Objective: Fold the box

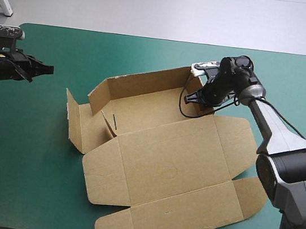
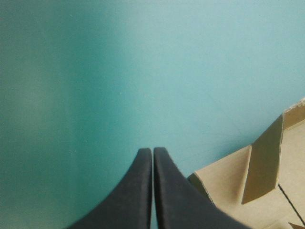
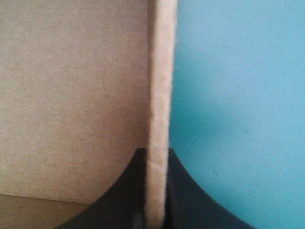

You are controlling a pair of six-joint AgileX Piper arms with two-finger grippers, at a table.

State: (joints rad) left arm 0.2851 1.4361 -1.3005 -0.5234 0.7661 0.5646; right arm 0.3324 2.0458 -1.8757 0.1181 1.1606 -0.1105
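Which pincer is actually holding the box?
The right pincer: an upright wall edge of the box sits clamped in it. The left pincer is shut on nothing, over bare teal-green cover beside the box.

I see the box (image 1: 163,161) as matt brown board, its cut edge rough. The tabletop cover (image 1: 34,149) looks smooth and matt teal-green; the left gripper (image 2: 152,150) has smooth black jaws with a dull sheen.
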